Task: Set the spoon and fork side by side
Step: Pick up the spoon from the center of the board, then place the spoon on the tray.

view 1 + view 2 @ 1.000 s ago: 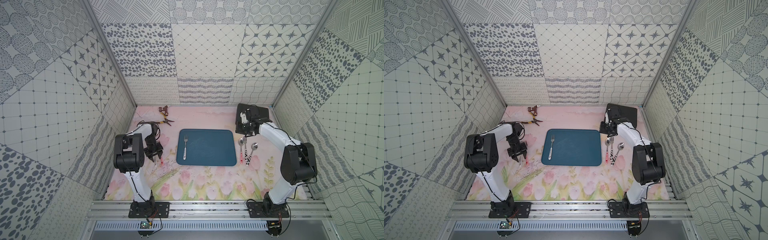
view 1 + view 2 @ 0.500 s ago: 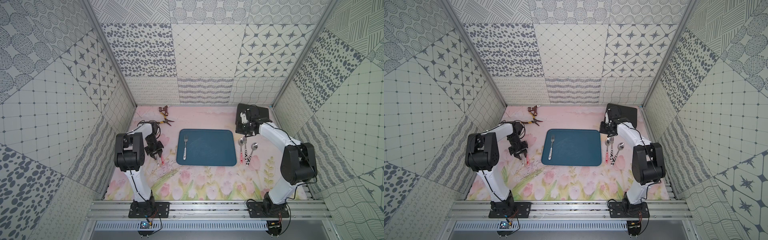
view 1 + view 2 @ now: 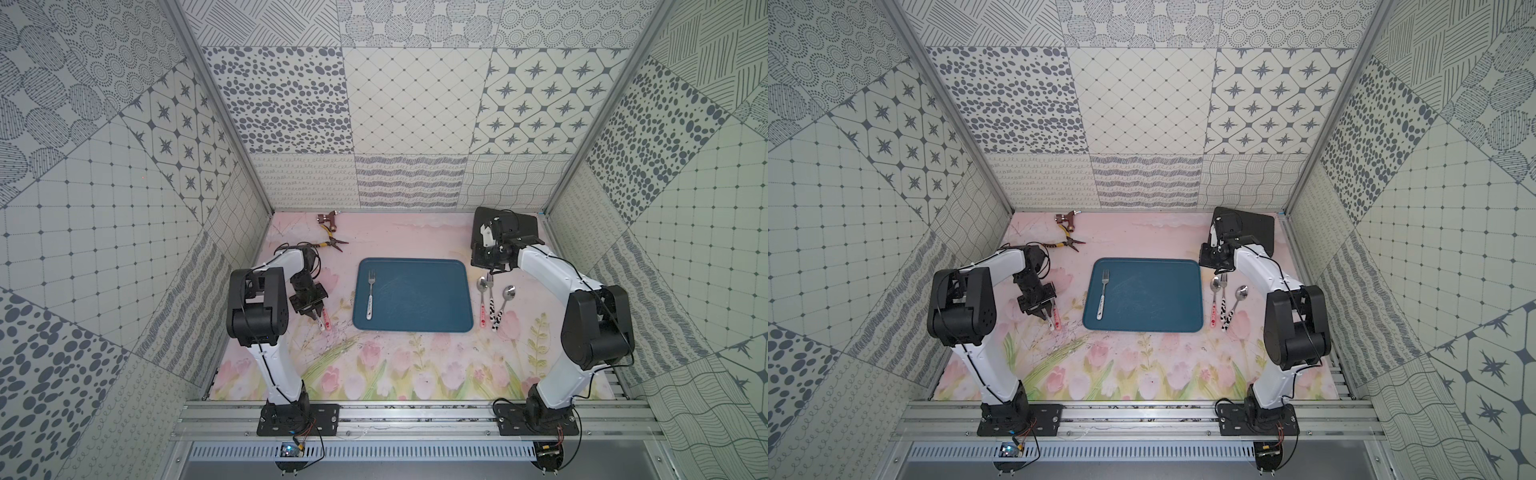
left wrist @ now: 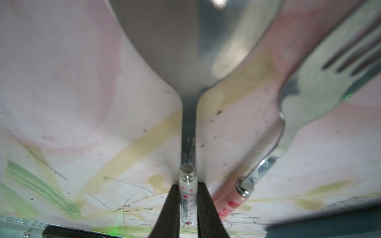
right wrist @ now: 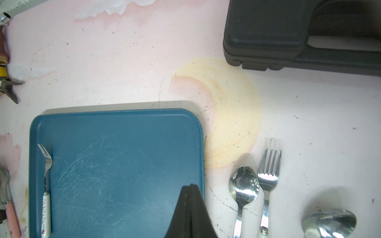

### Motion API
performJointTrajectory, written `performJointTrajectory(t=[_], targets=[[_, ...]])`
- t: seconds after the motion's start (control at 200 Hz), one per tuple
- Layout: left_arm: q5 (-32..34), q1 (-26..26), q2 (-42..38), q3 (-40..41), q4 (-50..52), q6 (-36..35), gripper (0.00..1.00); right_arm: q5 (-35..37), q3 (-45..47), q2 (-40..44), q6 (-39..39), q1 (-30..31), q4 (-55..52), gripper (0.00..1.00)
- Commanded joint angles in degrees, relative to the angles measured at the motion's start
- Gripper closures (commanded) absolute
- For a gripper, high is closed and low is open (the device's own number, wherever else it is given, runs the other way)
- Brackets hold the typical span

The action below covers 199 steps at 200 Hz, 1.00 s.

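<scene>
So the left pincer [image 4: 187, 188] was clamped on the spoon [image 4: 188, 86], its fingers [image 4: 171, 206] pinching the white, red-dotted handle just behind the metal collar. The spoon looked to be down on the surface [image 3: 415, 232], left of the tray [image 3: 424, 316] and tucked under the left arm. A pink fork [image 4: 305, 99] lay just beside it, not touching as far as I could tell. The fork [image 3: 370, 297] with the matching dotted handle sat on the left part of the tray, tines pointing far, so my guess was that's the partner. The right pincer [image 5: 190, 188] was pressed together on nothing, near the tray's far right corner.

Handling-wise, the spoon looked light and stiff, with a metal front and a glossy round handle. That handle's probably slippery and could twist or roll in a two-finger pinch. The bowl end should be the heavier bit, so a hold close to the collar seemed sensible to me, less droop. Nothing looked fragile, though the handle might chip if dropped.
</scene>
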State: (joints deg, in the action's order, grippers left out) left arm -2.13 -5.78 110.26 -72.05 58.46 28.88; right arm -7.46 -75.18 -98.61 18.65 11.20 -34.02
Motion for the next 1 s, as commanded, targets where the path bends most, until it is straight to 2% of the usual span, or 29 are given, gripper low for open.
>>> performJointTrajectory(t=[0.0,0.225,0.39,0.52,0.78,0.991], targets=[[6.8,0.0,-2.0,0.0,3.3,1.1,1.00,-0.4,0.5,1.1,0.0,0.4,1.7,1.00],[7.8,2.1,-6.1,-5.3,7.4,1.0,1.00,-0.4,0.6,1.1,-0.1,0.9,1.9,1.00],[8.2,4.9,-6.0,-6.8,8.9,1.6,1.00,-0.2,0.7,1.2,0.0,1.1,1.9,1.00],[6.9,10.7,-4.3,-10.8,11.4,2.8,1.00,0.7,0.7,1.4,0.0,1.1,1.8,1.00],[4.9,25.6,5.8,-27.1,17.7,5.8,1.00,2.1,0.6,2.1,0.3,1.0,1.5,1.00],[5.0,32.1,14.0,-37.0,21.4,6.7,1.00,1.9,1.2,3.5,0.5,0.3,1.6,1.00]])
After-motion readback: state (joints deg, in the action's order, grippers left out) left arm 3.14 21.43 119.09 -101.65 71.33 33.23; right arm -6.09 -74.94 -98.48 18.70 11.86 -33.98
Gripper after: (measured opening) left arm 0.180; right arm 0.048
